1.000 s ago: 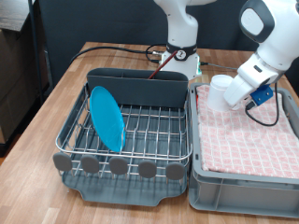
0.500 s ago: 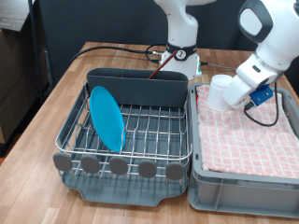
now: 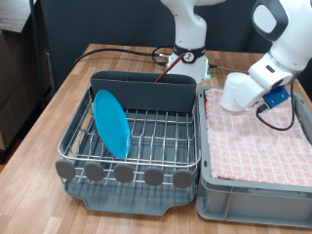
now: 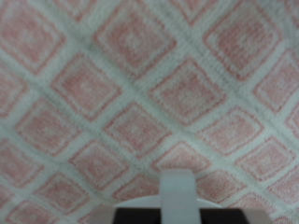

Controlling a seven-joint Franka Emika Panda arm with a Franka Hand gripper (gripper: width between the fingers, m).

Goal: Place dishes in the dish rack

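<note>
Exterior view: mug carried at the claw above the cloth-lined crate; plate already racked.

Largest first: the wooden counter (image 3: 68,93) carries the dish rack (image 3: 146,136) at the exterior view's left and the grey crate (image 3: 229,200) lined with checked cloth (image 3: 258,146) at its right. The light-blue plate (image 3: 111,123) stands on edge between the rack wires, tilted. The white mug (image 3: 238,93) hangs at the claw (image 3: 255,95) above the crate's far end, clear of the cloth; the fingers are clamped on it. By judgement the mug is rigid, glazed, slippery and breakable; the wall or rim gives the securest hold. No spoon is visible. The wrist view shows checked cloth, with part of the claw and the mug at the bottom edge.
</note>
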